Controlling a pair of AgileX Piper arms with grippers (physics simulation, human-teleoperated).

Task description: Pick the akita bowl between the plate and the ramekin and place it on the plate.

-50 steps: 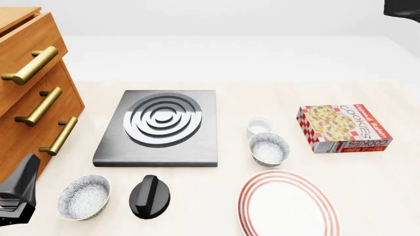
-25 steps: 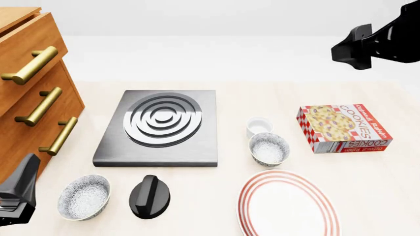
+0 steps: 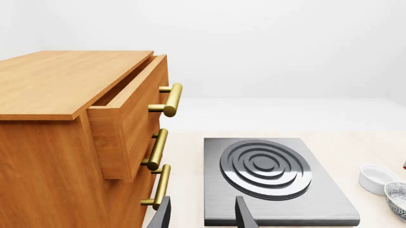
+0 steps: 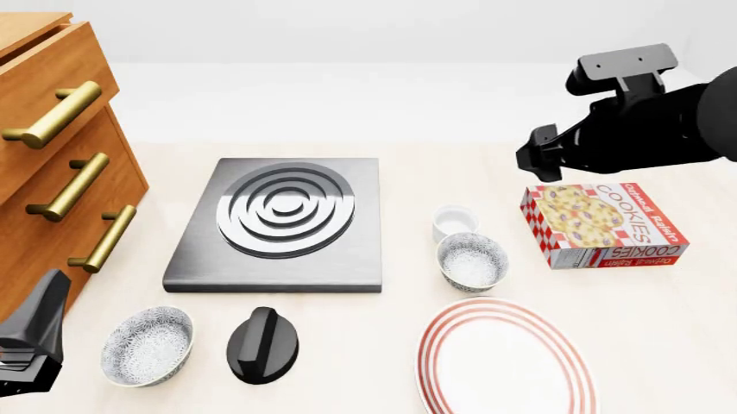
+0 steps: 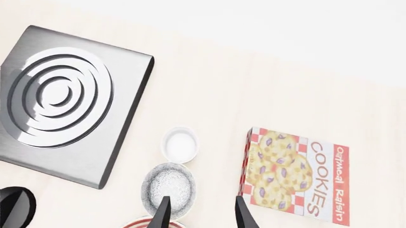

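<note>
The akita bowl (image 4: 472,261), speckled grey and white, sits between the white ramekin (image 4: 455,222) and the red-ringed plate (image 4: 505,358). My right gripper (image 4: 541,157) hangs above the table, behind and to the right of them, near the cookie box. In the right wrist view its open gripper (image 5: 201,213) has nothing between the fingers and looks down on the akita bowl (image 5: 168,186), the ramekin (image 5: 179,145) and a sliver of the plate (image 5: 149,222). My left gripper (image 4: 29,345) stays at the front left, and the left wrist view shows this gripper (image 3: 201,217) open and holding nothing.
A second speckled bowl (image 4: 147,345) and a black knob-shaped object (image 4: 264,345) lie at the front left. A grey stove plate (image 4: 280,220) is in the middle, a wooden drawer cabinet (image 4: 52,164) at the left, and a cookie box (image 4: 605,224) right of the ramekin.
My right arm has come in from the upper right corner, moving left and down to above the cookie box. The left arm and all objects have stayed put.
</note>
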